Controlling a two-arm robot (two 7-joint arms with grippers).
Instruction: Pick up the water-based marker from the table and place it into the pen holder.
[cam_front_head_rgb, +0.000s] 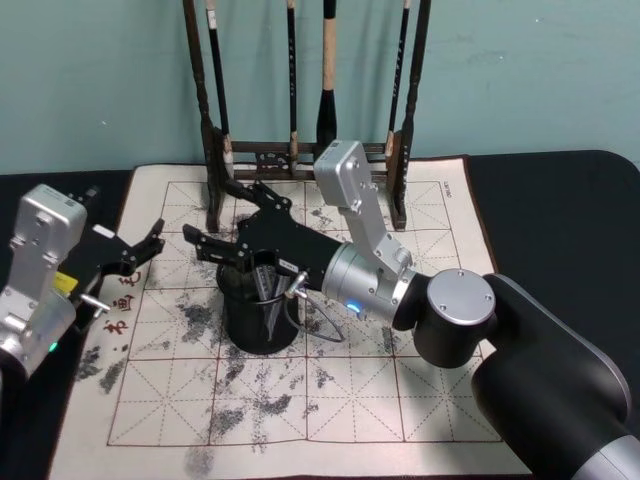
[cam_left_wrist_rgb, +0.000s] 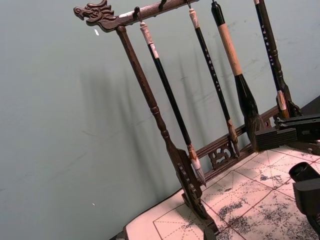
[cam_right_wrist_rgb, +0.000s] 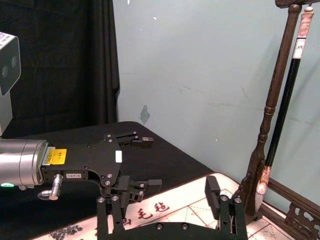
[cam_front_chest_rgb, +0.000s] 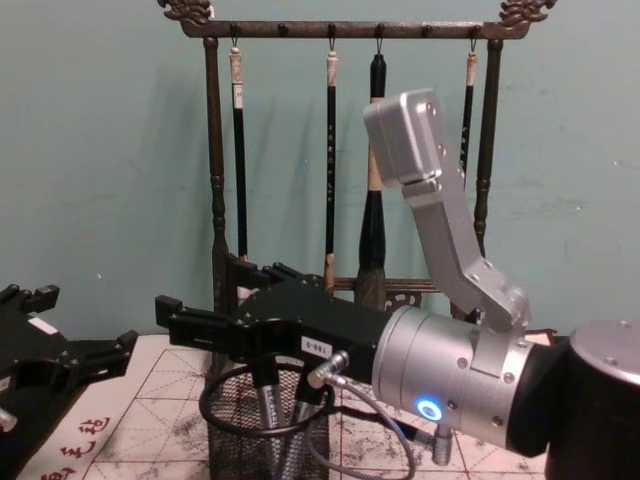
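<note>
On the dark desk (cam_front_head_rgb: 560, 200) with its stained whitish calligraphy mat (cam_front_head_rgb: 420, 400) stood one carved wooden brush rack (cam_front_chest_rgb: 214, 150) holding four brushes. One black wire-mesh pen holder (cam_front_head_rgb: 258, 322) sat on the mat, two silvery markers (cam_front_chest_rgb: 268, 412) upright inside. The right end effector (cam_front_head_rgb: 222, 220) spread wide over its rim; the left end effector (cam_front_head_rgb: 152, 240), also open, hovered just beside.

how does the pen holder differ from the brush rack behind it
The pen holder is a short black wire-mesh cup with a thick round rim; the brush rack is a tall dark carved wooden frame. The holder stands mid-mat with items inside; the rack stands at the mat's far edge with brushes hanging. Both are dark and upright.
</note>
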